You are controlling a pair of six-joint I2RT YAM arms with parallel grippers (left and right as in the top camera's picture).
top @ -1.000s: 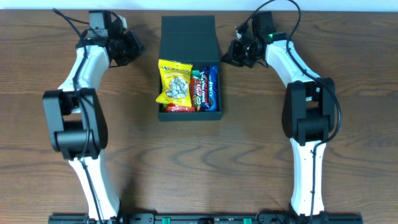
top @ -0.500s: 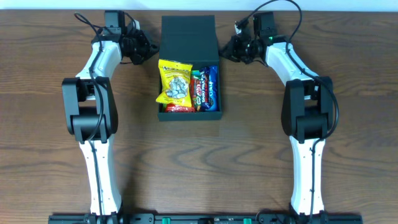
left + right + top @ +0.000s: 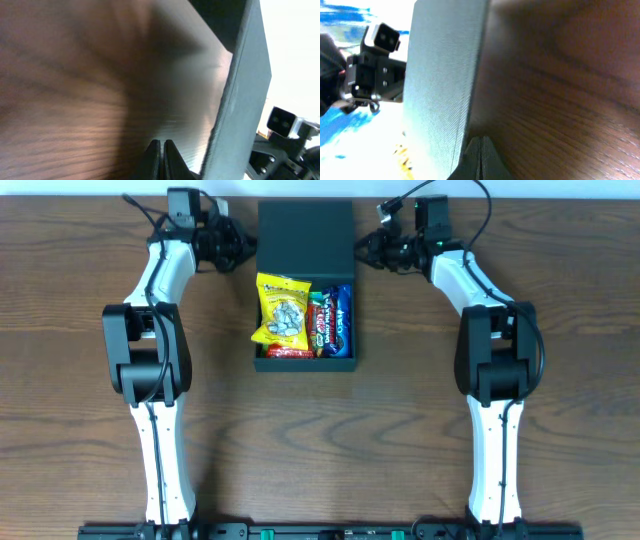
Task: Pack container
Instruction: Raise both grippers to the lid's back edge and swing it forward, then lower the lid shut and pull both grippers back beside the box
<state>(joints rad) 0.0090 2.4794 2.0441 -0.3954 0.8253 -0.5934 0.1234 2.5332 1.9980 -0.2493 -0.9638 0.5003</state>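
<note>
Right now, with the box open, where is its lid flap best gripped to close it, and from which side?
Probably by its two side edges near the far corners, coming from both sides: the lid flap lies open behind the container, hinged beside the snacks, so leverage is greatest there.

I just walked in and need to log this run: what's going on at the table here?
Two robot arms are packing a black container that holds snacks: a yellow bag and a few bars beside it. Its flap lid is open at the far end. The left gripper and the right gripper sit at either side edge of that lid, both with fingers shut, holding nothing. They seem set to fold the lid over; whether they touch it is unclear.
</note>
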